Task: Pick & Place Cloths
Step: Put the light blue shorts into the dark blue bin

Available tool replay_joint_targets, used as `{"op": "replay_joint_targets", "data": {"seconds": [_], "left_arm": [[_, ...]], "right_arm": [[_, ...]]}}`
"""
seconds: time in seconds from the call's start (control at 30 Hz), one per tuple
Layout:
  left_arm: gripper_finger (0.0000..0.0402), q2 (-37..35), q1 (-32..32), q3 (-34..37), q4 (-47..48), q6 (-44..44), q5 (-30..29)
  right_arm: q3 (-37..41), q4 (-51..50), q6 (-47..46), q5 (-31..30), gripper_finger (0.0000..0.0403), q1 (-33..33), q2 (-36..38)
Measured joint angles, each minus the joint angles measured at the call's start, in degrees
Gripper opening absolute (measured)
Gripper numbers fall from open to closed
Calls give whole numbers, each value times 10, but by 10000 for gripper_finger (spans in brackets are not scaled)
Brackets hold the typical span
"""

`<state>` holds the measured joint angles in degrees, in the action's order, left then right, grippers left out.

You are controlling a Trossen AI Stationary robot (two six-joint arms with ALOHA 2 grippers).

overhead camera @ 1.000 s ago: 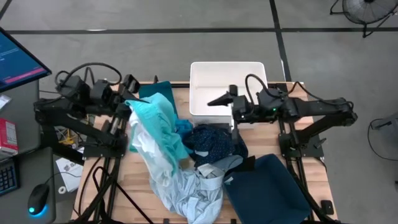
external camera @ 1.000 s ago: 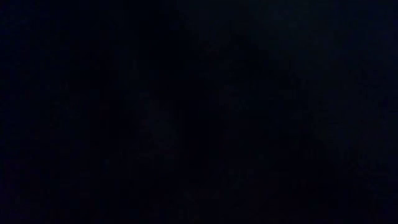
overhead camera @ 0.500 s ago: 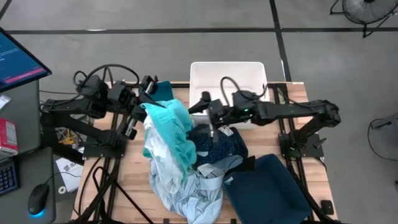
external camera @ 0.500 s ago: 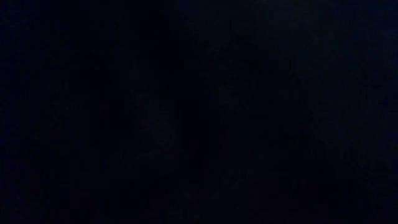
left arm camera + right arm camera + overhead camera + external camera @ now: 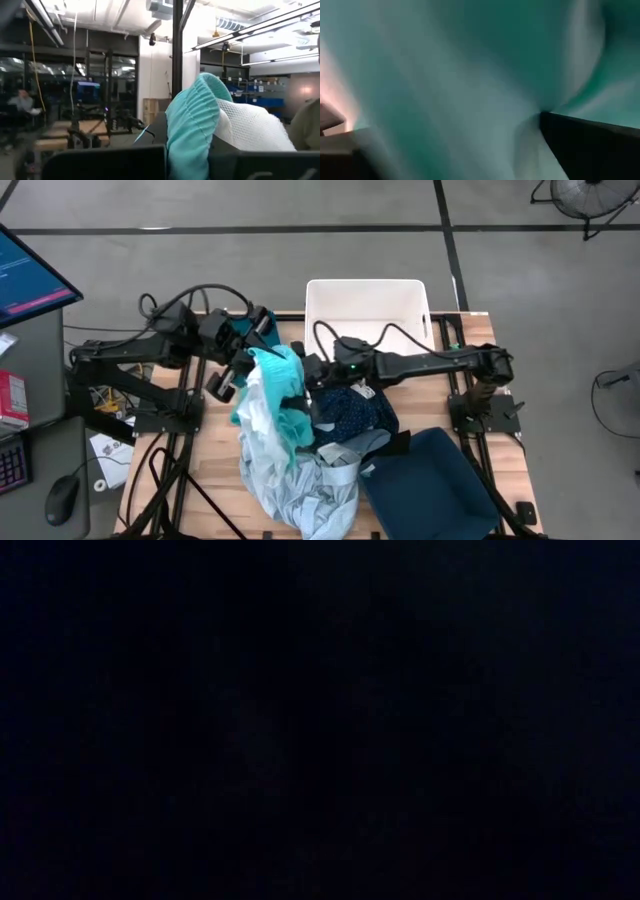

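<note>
Little of the task appears done: the white rigid plastic tub (image 5: 366, 310) is seen empty, while the heap of pale blue-grey, navy dotted and white cloths (image 5: 310, 465) lies unsorted on the wooden table (image 5: 215, 480). The soft turquoise fabric garment (image 5: 280, 380) is clenched in the left gripper (image 5: 262, 352) above the table's middle, its long axis hanging downward into the heap. The right gripper (image 5: 305, 370) is pressed against the same turquoise fabric, but it is not yet clenched.

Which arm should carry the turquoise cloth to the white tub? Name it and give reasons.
Right. The left gripper is shut on the turquoise cloth, holding it lifted above the pile. The right gripper presses into its side, still open but closing to take it over. The white tub sits just beyond both.
</note>
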<state>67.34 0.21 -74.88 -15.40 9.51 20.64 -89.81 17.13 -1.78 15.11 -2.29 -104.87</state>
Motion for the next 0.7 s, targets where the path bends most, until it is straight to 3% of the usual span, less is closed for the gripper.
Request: {"op": "replay_joint_targets", "data": {"seconds": [0.1, 0.23, 0.27, 0.37, 0.5, 0.7], "left_arm": [[2, 11, 3, 0, -18, 15, 10], [2, 12, 2, 0, -26, 25, 23], [2, 12, 2, 0, -26, 25, 23], [2, 6, 2, 0, -28, 31, 23], [8, -13, 2, 0, -29, 30, 24], [66, -54, 2, 0, 33, 25, 58]], "right_arm": [[-44, -46, 18, 2, 218, -3, -23], [-95, -100, 37, 31, 53, -3, -54], [-103, -111, 34, 35, 27, -2, -58], [-119, -134, 24, 25, 7, -2, -57], [-137, -217, 44, -33, 3, -3, -7], [-160, -340, 76, -159, 2, -8, 112]]}}
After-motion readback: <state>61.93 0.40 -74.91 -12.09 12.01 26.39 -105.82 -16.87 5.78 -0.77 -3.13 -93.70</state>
